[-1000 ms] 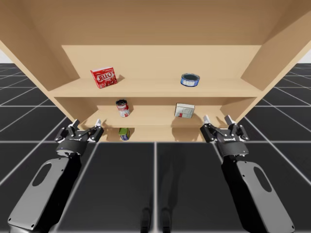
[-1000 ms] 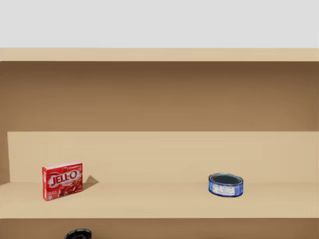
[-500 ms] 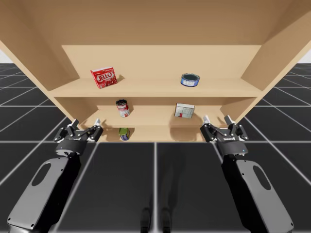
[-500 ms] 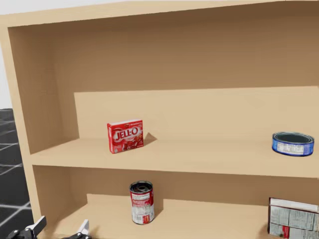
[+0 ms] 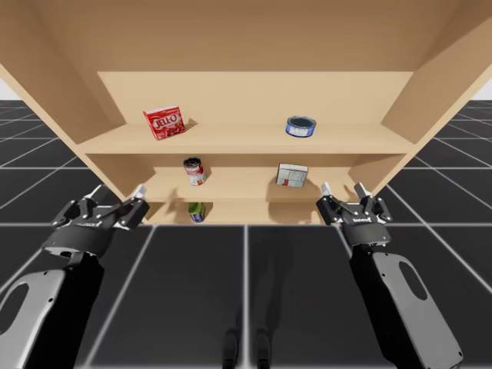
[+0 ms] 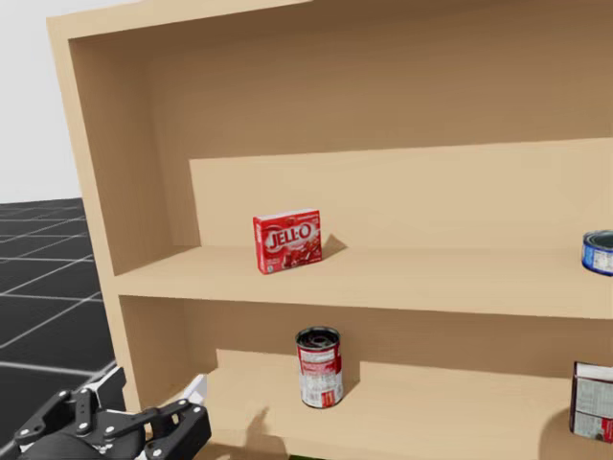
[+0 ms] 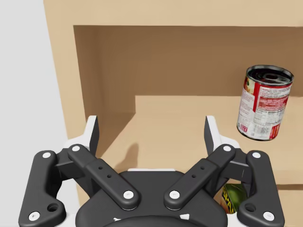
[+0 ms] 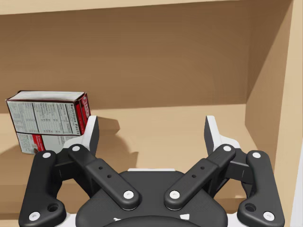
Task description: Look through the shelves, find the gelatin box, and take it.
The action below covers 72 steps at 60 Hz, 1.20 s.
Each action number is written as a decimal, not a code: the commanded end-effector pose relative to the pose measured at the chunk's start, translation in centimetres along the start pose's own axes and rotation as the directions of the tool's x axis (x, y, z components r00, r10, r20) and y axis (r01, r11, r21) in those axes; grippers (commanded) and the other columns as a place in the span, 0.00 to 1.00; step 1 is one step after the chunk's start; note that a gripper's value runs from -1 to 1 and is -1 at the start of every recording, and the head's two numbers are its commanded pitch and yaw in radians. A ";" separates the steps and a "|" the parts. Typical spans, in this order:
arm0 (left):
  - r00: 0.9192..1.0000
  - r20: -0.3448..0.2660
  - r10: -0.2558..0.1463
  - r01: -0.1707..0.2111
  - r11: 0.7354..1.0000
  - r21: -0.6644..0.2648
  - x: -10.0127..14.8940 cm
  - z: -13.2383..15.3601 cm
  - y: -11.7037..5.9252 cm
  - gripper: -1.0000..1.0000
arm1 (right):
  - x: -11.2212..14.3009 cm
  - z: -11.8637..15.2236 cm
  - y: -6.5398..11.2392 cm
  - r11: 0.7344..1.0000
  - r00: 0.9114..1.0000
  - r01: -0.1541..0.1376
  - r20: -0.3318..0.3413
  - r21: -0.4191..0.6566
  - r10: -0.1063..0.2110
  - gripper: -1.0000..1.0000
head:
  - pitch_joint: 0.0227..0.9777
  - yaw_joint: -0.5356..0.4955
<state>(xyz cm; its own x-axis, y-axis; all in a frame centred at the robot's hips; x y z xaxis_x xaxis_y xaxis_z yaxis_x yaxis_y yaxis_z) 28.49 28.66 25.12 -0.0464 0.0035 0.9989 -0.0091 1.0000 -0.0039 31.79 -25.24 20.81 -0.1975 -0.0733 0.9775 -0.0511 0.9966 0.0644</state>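
Note:
The red gelatin box [image 5: 164, 122] stands upright at the left of the top shelf, and the head view has it [image 6: 286, 241] just above the red-and-white can. My left gripper [image 5: 117, 193] is open, low in front of the shelf unit's left side, well below the box. It shows again at the head view's lower left corner [image 6: 153, 391], and in its own wrist view [image 7: 151, 130] nothing lies between its fingers. My right gripper [image 5: 342, 188] is open in front of the middle shelf's right end, and its wrist view [image 8: 151, 130] shows it holding nothing.
A red-and-white can [image 5: 194, 171] stands on the middle shelf at the left, ahead and right of my left gripper [image 7: 263, 102]. A grey box [image 5: 292, 175] lies at that shelf's right. A flat blue can [image 5: 300, 126] sits top right. A green can [image 5: 197, 211] stands on the bottom shelf.
My left arm has swung out to the left, and its gripper now sits further left. My head has turned down and to the left. The right arm has barely moved.

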 end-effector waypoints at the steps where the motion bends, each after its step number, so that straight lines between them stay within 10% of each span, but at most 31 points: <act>1: 1.000 -0.008 -0.011 0.011 0.996 -0.091 4.1 1.9 -0.3 0.00 | -0.1 0.0 0.0 1.000 1.000 0.002 -0.004 -0.002 -0.002 0.00 | 0.25 0.80; 31: 0.993 0.031 -0.110 0.114 0.962 -0.246 13.4 0.5 -2.0 0.00 | -0.1 0.0 -0.1 1.000 1.000 0.005 -0.007 -0.003 -0.005 0.00 | 0.24 0.82; 72: 0.997 -0.078 -0.003 -0.024 0.937 -0.349 12.6 -8.3 -5.1 0.00 | 0.3 0.1 -0.8 1.000 1.000 0.011 0.002 -0.008 -0.011 0.00 | 0.25 0.81</act>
<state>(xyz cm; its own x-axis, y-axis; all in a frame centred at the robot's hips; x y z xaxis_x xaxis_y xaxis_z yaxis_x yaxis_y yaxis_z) 34.79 24.06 38.97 -0.0717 0.0123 0.9974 0.3351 0.9421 0.0124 31.70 -25.90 20.97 -0.1981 -0.0837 0.9766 -0.0468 0.9960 0.0759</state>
